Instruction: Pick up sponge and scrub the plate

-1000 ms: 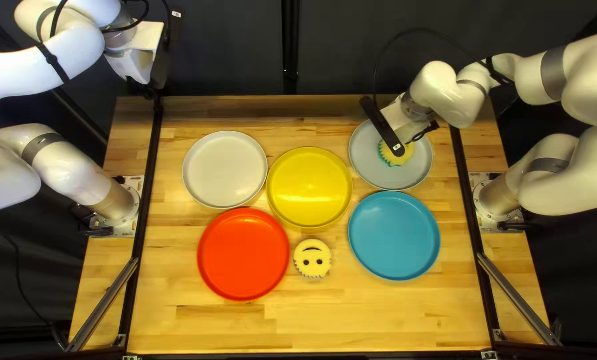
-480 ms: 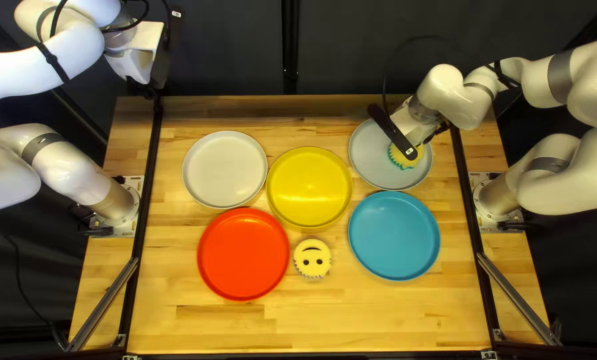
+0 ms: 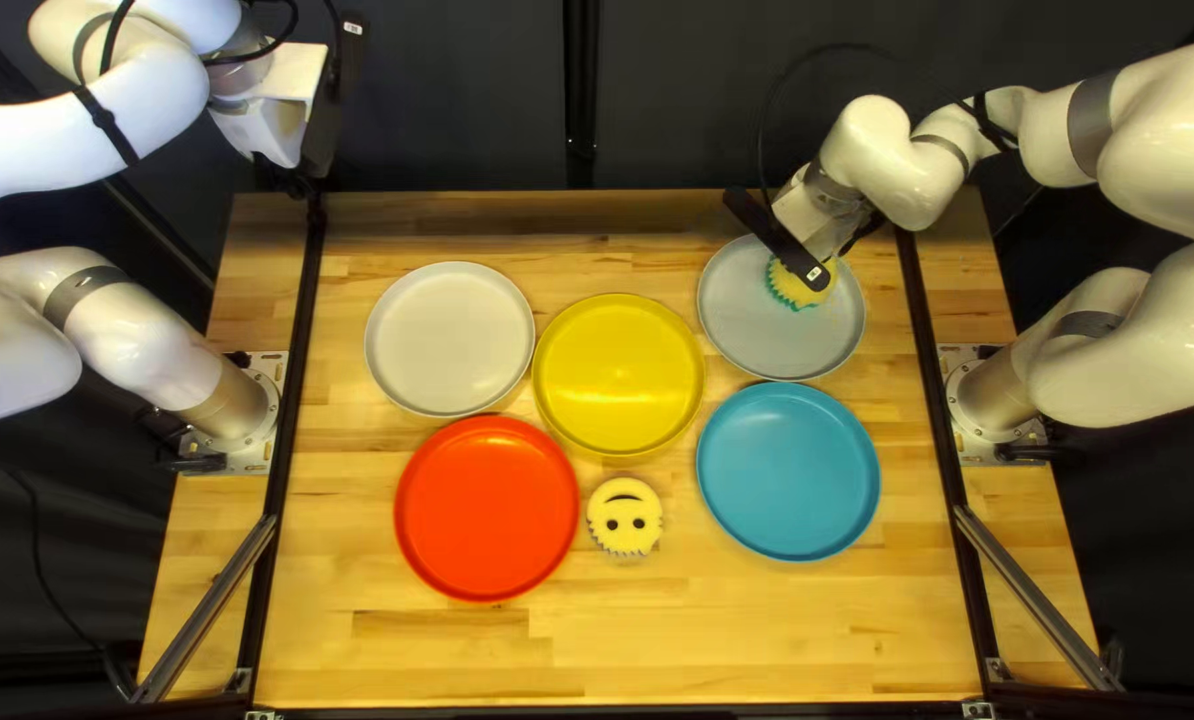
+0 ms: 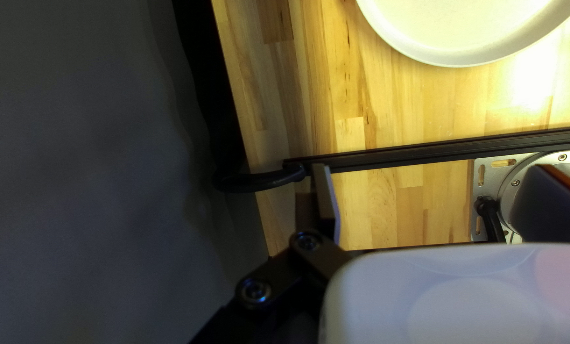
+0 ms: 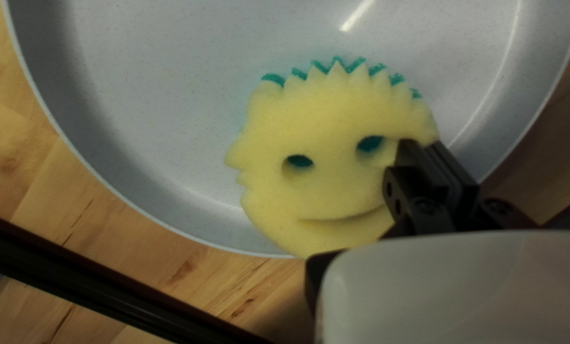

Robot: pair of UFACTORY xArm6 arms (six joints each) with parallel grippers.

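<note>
And here's the right claw (image 5: 423, 144) at work, its two fingers drawn in narrow on an edge of the toothed sponge (image 5: 323, 191), just beside one of the eye holes! That looks like a sensible bite: a pinch at the side leaves most of the sponge free, so its scrubbing face can spread over the grey plate (image 3: 744, 330) at the right of the top left view. And that's where the sponge is, over the plate's far side, yellow face up, teal side turned down toward the dish, one side of it overlapping the rim in the right wrist view. So the scrub seems to be the step in hand, the pick-up done. What does it call for? Light, even strokes, I'd say, back toward the middle, because with a hold so near the edge, the soft foam could fold or twist out, and a hard push on the rim might slide the plate. Over on the other side, the left claw (image 4: 431, 169) stands wide with nothing in its grasp, held off by the counter's far corner, out of the way, which should leave the right arm room to sweep. Out on the counter (image 3: 464, 656), the spare sponge (image 3: 625, 518) lies face up between the red plate (image 3: 486, 507) and the blue plate (image 3: 789, 472), untouched, not needed for this job.
</note>
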